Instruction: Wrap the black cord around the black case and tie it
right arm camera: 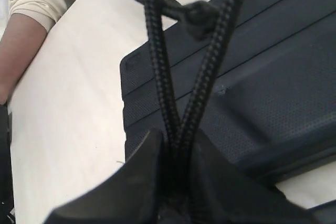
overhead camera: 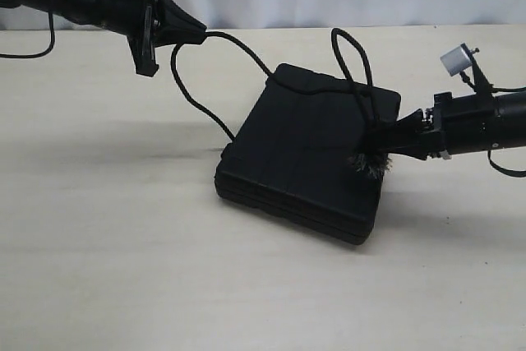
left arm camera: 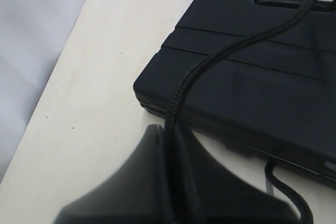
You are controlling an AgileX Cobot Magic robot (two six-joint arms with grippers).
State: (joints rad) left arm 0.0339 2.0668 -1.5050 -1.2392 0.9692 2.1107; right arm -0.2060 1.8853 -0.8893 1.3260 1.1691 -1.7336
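Exterior view: both grippers clamped on the black cord [overhead camera: 246, 48], which drapes across the black case [overhead camera: 296, 154].
The case lies flat on the counter [overhead camera: 115, 252] with the cord over its lid. The left gripper [overhead camera: 200, 34], raised beyond the case's far left, pinches one strand, seemingly to hold that end up; the right gripper [overhead camera: 386, 141], low over the lid beside the frayed tuft [overhead camera: 370, 167], pinches two strands together, likely holding a loop for tying.
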